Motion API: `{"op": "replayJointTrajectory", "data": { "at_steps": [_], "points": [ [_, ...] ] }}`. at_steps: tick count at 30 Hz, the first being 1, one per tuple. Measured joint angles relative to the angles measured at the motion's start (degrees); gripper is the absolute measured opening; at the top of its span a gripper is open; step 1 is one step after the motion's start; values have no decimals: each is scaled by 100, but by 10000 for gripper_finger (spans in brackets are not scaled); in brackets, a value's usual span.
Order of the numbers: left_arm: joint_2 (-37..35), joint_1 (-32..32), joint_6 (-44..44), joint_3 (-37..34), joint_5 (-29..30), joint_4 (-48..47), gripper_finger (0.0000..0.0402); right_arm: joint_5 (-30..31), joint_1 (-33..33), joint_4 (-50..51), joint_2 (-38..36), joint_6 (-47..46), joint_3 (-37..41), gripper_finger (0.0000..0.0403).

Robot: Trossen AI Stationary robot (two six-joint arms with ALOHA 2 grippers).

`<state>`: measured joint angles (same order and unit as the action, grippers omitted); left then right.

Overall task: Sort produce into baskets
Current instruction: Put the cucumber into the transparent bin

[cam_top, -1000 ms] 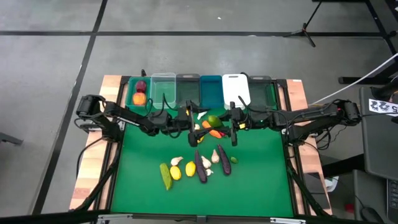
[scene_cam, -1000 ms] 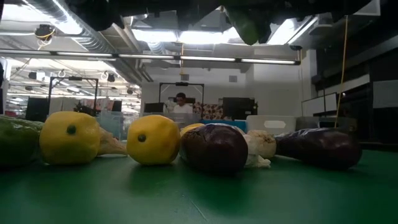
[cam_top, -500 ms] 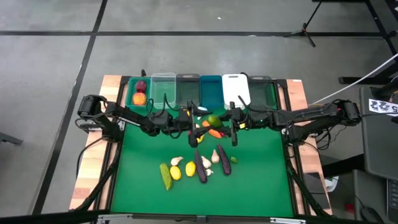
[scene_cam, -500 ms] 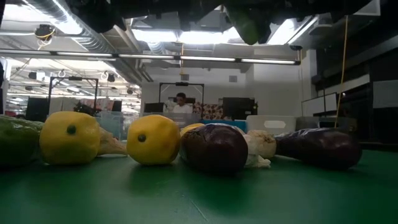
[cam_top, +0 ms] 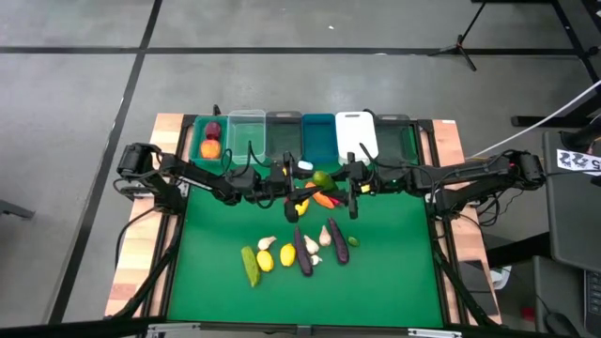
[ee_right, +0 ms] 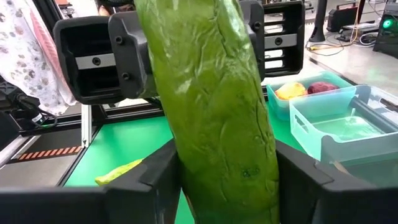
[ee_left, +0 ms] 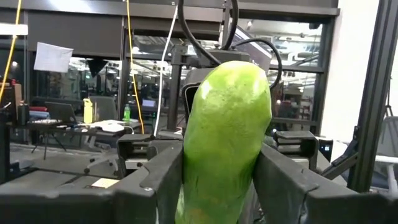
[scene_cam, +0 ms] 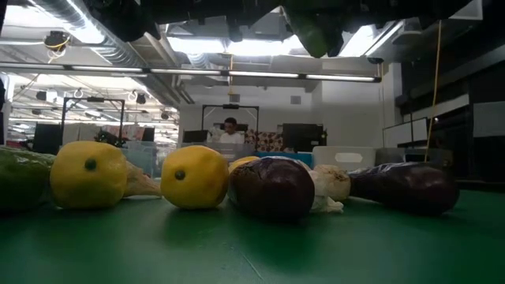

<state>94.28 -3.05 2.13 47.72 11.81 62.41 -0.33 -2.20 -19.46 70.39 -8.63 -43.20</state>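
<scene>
A green cucumber (cam_top: 322, 180) hangs in the air over the middle of the green mat, between my two arms. My left gripper (cam_top: 311, 184) reaches it from the table's left and my right gripper (cam_top: 335, 184) from the right. Both are shut on it and face each other. In the low view only the cucumber's lower end (scene_cam: 312, 33) shows, under the dark arms. Other produce (cam_top: 296, 249), lemons, eggplants and garlic, lies on the mat nearer the front. The baskets (cam_top: 247, 137) stand in a row at the far edge. My left gripper pinches the cucumber's sides (ee_left: 198, 163) between its two fingers (ee_left: 152, 186), coming level from the table's left. The fingers lie across the cucumber, whose rounded end (ee_left: 235, 74) sticks out past them. The cucumber is clear of the mat. My right gripper pinches the cucumber's sides (ee_right: 189, 163) between its two fingers (ee_right: 305, 186), coming level from the table's right, opposite the left gripper. The fingers lie across the cucumber, which runs on past them. It is lifted clear of the mat.
Under the grippers lie an orange carrot and other small pieces (cam_top: 324, 200). The teal basket (cam_top: 201, 139) at the row's left end holds a red and an orange piece. Bare mat (cam_top: 394, 263) lies at the front right and front left.
</scene>
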Motion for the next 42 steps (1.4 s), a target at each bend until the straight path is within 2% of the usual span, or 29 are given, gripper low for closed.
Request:
{"op": "replayJointTrajectory", "data": {
  "at_steps": [6,12,16,17,23,27,33,37,42],
  "points": [
    [-33,7,-131,-12,107,-72,166,-34,-2,382,-3,28,-10,234],
    [-540,20,-537,-15,709,-782,166,260,0,1115,-5,13,-16,286],
    [-938,111,-650,-11,1029,-1212,167,218,-9,1308,-4,-4,-4,308],
    [-1021,127,-660,-9,1247,-1326,167,204,-13,1318,0,-4,-4,312],
    [-1596,322,-75,-9,3583,-2842,167,228,-9,1572,-2,-7,-2,319],
    [-1851,742,887,-9,4441,-4067,168,231,-9,1702,-2,-6,0,319],
    [-1967,1730,2566,-9,4474,-6268,168,185,-9,1781,-1,-89,0,319],
    [-1966,2456,3061,-9,4286,-7214,168,170,-7,1918,-2,-157,0,319],
    [-1928,3331,3164,-17,2904,-7378,168,166,-7,1988,-2,-229,0,319]
  ]
}}
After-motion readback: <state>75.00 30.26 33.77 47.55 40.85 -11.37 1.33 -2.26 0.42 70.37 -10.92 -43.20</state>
